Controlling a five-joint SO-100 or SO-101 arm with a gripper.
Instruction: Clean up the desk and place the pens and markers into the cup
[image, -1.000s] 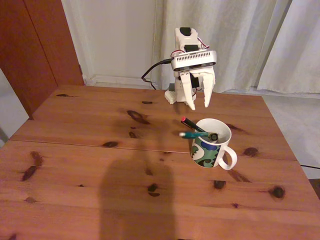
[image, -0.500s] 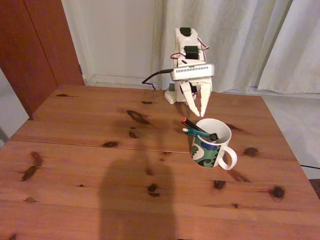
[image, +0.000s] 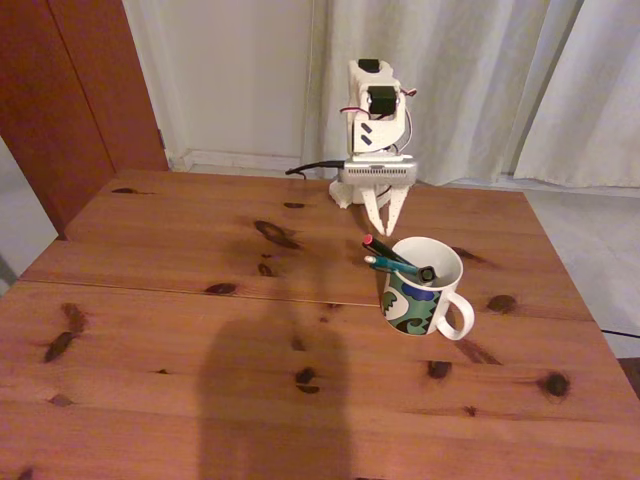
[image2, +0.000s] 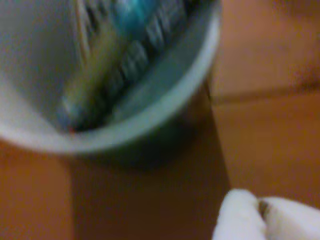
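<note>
— Where's the arm at?

— The white two-finger gripper (image: 384, 226) hangs point-down over the far part of the reddish-brown pine desk (image: 180, 330), just behind the white ceramic cup with the green and dark-blue swirls (image: 421, 288). Its fingers are pressed together at the tips and there is nothing between them.

— You're sure they're together?

— In the wrist view the two white fingertips (image2: 239, 220) sit at the bottom right, touching, with the wood behind them. That view is blurred, mind.

— And the pens?

— In the cup. From the fixed view a black pen with a red-pink tip (image: 387, 249) and a teal-green pen with a clear end (image: 385, 264) lean out over the cup's left rim, side by side, their lower ends down inside the white interior. A small black end rests against the inside near the middle; I can't tell which stick it belongs to.

— The cup itself?

— Upright, handle (image: 460, 318) turned toward the near right, standing on the seam across the planks. The wrist camera looks into its rim (image2: 150, 120) from close by, and the sticks inside (image2: 120, 60) are smeared streaks of teal and dark.
</note>
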